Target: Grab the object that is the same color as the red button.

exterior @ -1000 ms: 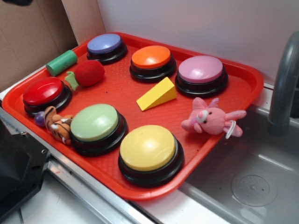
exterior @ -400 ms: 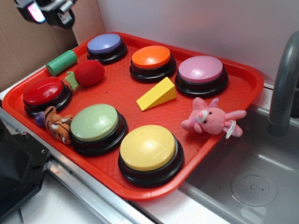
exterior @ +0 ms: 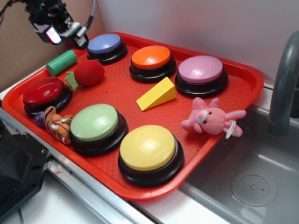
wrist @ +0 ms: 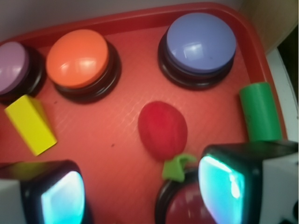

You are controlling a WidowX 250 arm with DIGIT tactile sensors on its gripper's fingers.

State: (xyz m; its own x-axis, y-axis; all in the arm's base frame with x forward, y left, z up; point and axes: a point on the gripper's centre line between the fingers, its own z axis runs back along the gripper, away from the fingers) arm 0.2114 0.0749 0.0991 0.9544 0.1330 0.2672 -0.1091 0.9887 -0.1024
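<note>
The red plush fruit (exterior: 89,73) with a green leafy top lies on the red tray (exterior: 233,100), between the red button (exterior: 44,92) and the blue button (exterior: 105,44). My gripper (exterior: 60,31) hangs open and empty above the tray's far left corner, up and left of the fruit. In the wrist view the fruit (wrist: 162,129) lies ahead of my gripper (wrist: 142,189), above the gap between the jaws. The red button's dome (wrist: 184,205) shows near the right finger (wrist: 223,184).
A green cylinder (exterior: 61,62) lies just below my gripper. Orange (exterior: 151,58), pink (exterior: 201,70), green (exterior: 95,123) and yellow (exterior: 147,148) buttons, a yellow wedge (exterior: 157,94), a pink bunny (exterior: 211,118) and a tiger toy (exterior: 59,126) share the tray. A sink (exterior: 252,177) lies right.
My gripper has come into view at the top left and moved down and right toward the tray's far corner. The things on the tray have not moved.
</note>
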